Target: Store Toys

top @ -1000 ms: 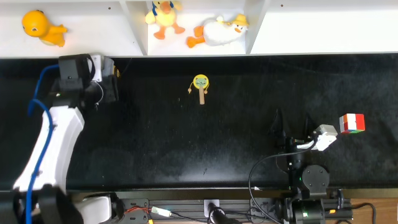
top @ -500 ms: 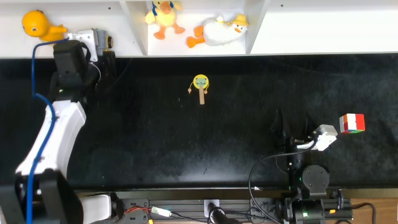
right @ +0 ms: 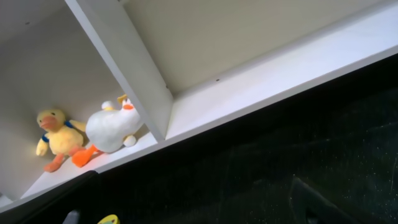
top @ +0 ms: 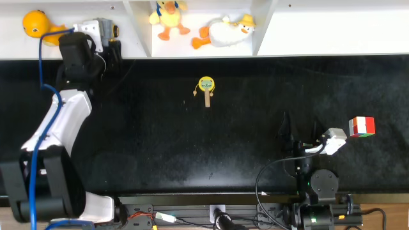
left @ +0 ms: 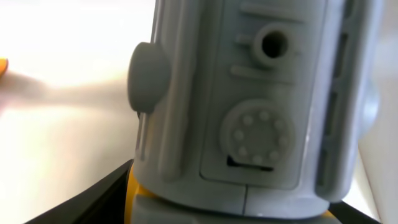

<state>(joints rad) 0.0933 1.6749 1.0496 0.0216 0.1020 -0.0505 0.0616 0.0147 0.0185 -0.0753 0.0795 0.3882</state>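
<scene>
Nothing exciting apart from the toys: a black mat (top: pixel 192 147) covers the whole tabletop, spreading out behind my left pincer (top: pixel 105 39) and all around my right pincer (top: pixel 300 131). Way back behind my right pincer there's a loop of black cables (top: pixel 261 185). Off to its left is a plug with red and yellow bits (top: pixel 160 218), and on the other side a sliver of wood-coloured surface (top: pixel 383 214).

A robot lab is shown: a black table (top: pixel 160 147) is set against white toy shelves (top: pixel 332 29), and wires (top: pixel 257 181) are looped along its edge.
</scene>
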